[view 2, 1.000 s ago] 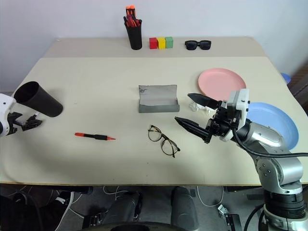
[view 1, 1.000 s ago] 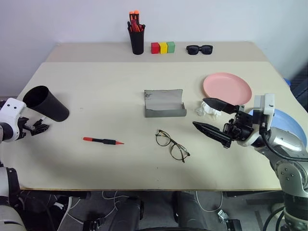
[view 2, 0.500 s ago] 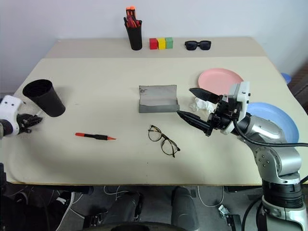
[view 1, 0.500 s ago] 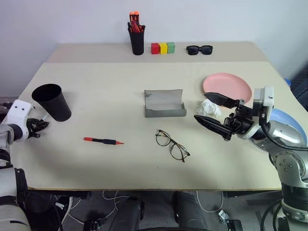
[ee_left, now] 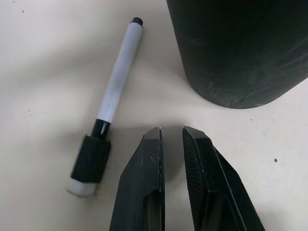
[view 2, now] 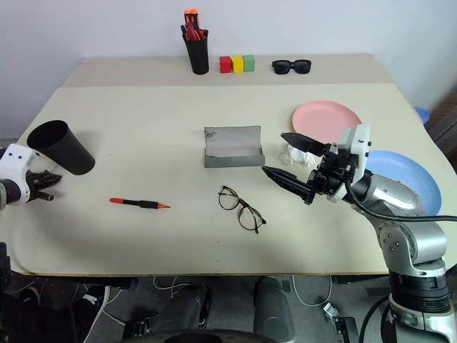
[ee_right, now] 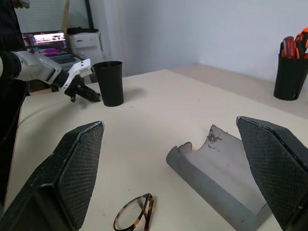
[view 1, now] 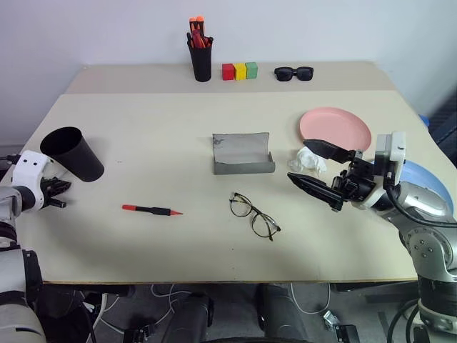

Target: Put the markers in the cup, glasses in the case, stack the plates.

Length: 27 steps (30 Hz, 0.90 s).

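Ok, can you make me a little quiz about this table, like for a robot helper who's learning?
1. True or false: the grey felt glasses case has its lid open.
2. The slim black marker with the red cap is: A standing upright, B lying flat on the beige table, C leaning on something.
3. Fill in: the right gripper has its fingers ___.

Key: 1 true; 2 B; 3 open.

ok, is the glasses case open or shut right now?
Open. The grey case lies mid-table with its lid flipped up, inside bare; the glasses lie folded on the table in front of it, apart from it.
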{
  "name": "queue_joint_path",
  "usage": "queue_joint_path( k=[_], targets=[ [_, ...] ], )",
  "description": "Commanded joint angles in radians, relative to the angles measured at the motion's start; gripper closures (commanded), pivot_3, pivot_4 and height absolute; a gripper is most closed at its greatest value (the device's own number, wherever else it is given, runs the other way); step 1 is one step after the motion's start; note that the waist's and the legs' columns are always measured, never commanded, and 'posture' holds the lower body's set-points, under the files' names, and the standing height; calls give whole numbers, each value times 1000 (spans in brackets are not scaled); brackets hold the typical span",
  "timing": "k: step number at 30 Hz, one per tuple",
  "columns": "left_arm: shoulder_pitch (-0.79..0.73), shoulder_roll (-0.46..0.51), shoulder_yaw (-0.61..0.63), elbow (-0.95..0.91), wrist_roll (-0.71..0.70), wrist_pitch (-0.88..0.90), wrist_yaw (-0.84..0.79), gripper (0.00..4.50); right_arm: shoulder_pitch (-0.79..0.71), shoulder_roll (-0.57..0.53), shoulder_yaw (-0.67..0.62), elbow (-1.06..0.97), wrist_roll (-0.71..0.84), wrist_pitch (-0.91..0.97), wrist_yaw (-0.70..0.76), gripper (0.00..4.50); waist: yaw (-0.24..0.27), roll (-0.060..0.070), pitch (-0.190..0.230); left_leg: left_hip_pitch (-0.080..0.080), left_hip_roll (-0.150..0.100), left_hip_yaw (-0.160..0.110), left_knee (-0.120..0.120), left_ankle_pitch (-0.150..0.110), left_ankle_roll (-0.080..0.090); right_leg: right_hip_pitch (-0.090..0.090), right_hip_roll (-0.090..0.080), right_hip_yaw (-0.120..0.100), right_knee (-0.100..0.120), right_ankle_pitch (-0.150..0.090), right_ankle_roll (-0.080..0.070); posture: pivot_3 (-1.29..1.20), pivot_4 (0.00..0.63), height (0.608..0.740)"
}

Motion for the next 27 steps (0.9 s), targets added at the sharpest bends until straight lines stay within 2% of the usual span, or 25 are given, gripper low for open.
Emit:
queue_joint_path(
  k=[1,3,6,9,15,22,27],
  targets=[
    [2,54,32,-9,-11,-18,42,3841,-34,4,-1,-16,5,-7,-10,0,0,0,0,0,0,0,0,0,0,0,0,0,0,0,0,0,150,740],
    [17,58,40,-10,-16,-22,61,4389,-56,3,4,-11,7,4,-18,0,0,0,0,0,0,0,0,0,0,0,0,0,0,0,0,0,150,740],
    [41,50,49,-14,-17,-42,101,4471,-67,5,9,-14,7,12,-26,0,2,0,0,0,0,0,0,0,0,0,0,0,0,0,0,0,150,740],
    [49,45,66,-17,-29,-52,133,3501,-67,1,6,-17,10,15,-26,0,4,-1,0,-1,0,0,0,0,0,0,0,0,0,0,0,0,150,740],
    [40,34,52,-13,-7,-94,220,543,-54,-4,-9,47,-7,-25,34,0,4,-2,0,0,0,0,0,0,0,0,0,0,-1,0,0,0,150,740],
    [12,15,38,-7,15,-125,307,543,8,18,-5,40,-31,-81,58,0,4,-2,0,-1,0,0,0,0,0,0,0,0,0,0,0,0,150,740],
    [14,-52,32,16,9,-58,290,543,17,19,1,30,-34,-94,49,0,3,-2,0,0,0,0,0,0,0,0,0,1,0,0,0,0,150,740]
  ],
)
